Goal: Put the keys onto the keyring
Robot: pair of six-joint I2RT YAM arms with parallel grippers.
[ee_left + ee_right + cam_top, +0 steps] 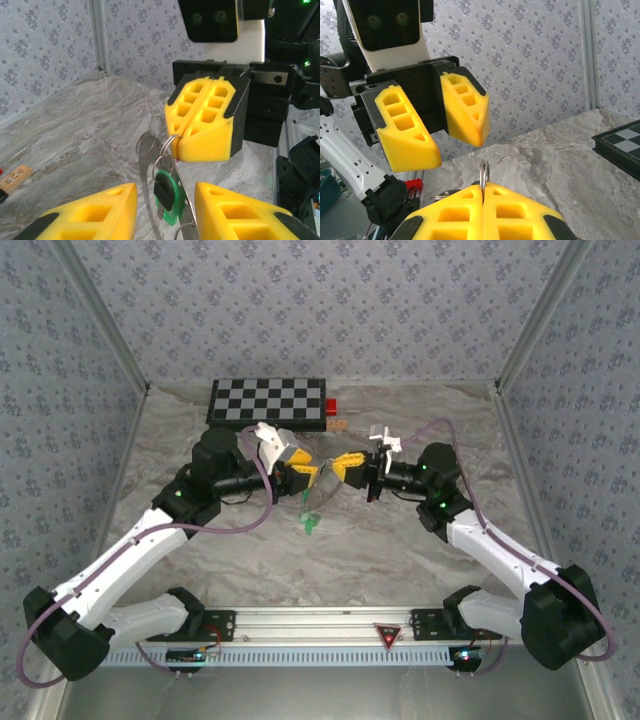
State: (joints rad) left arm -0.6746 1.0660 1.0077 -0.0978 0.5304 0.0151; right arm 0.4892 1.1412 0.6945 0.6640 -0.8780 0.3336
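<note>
The keyring (483,173) sits clamped edge-on in the tightly closed yellow fingers of the right gripper (185,140), lifted above the marble table (400,550), a green-headed key (170,214) dangling just beneath, while the left gripper (452,150) faces it with fingers spread apart.

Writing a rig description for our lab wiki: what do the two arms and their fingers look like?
The left arm and right arm both have white links with black joints, each trailed by a lilac cable. Their fingers are yellow wedges with rectangular cut-outs and black edging.
</note>
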